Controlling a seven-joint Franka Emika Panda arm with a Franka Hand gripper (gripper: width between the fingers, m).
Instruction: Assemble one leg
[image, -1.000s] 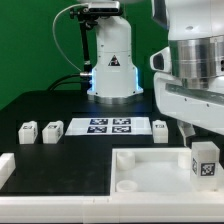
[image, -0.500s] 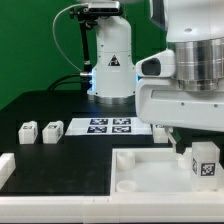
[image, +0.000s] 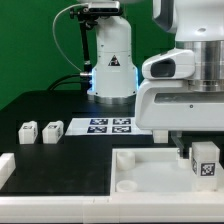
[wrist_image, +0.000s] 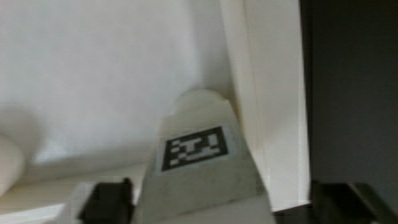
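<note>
A leg (image: 205, 160), a small white block with a black-and-white marker, stands upright on the large white tray-like piece (image: 140, 170) at the exterior view's right. My gripper (image: 190, 148) hangs low just above and beside it. In the wrist view the same leg (wrist_image: 196, 148) rises between my two dark fingertips (wrist_image: 111, 200), with a gap on each side. The gripper (wrist_image: 228, 205) is open and holds nothing. Two more legs (image: 27, 131) (image: 51, 130) stand side by side on the black table at the exterior view's left.
The marker board (image: 110, 126) lies in the middle of the table, in front of the arm's white base (image: 112, 70). Another white part (image: 5, 170) sits at the near left edge. My gripper body partly hides the area to the right of the marker board.
The gripper has turned in place over the tray-like piece. It now partly hides a fourth leg that stood by the marker board's right end. The legs have not moved.
</note>
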